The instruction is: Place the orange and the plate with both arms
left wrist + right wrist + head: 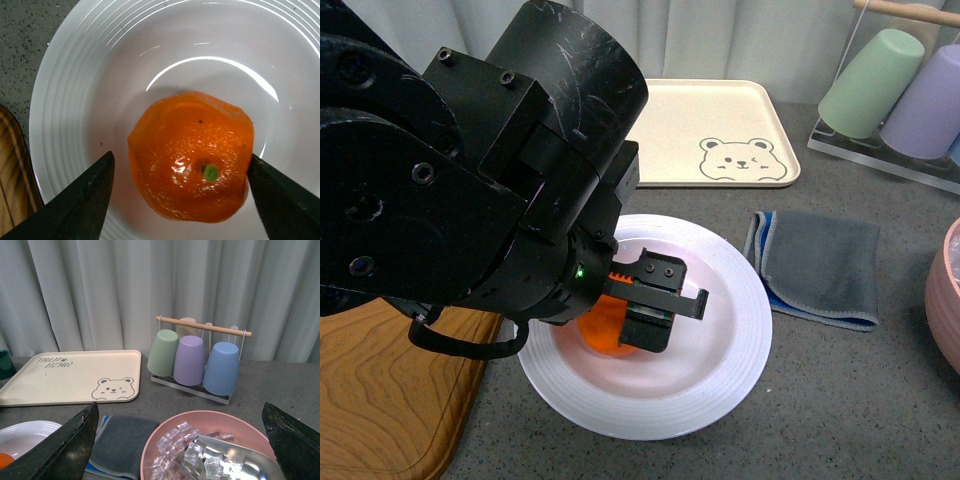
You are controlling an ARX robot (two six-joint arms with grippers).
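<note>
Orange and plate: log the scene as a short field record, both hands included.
orange: lies in the plate's well
plate: white, ridged rim, on the grey counter beside the wooden board
left hand: open, fingers flanking the orange, a gap on one side
right hand: open, holding nothing, facing the pink bowl of ice cubes

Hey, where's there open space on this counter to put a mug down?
The bear tray is bare. Open counter lies on the robot's side of the grey cloth, between the white plate and the pink bowl. Crowded: the plate, with the orange in its well and the left fingers either side.
</note>
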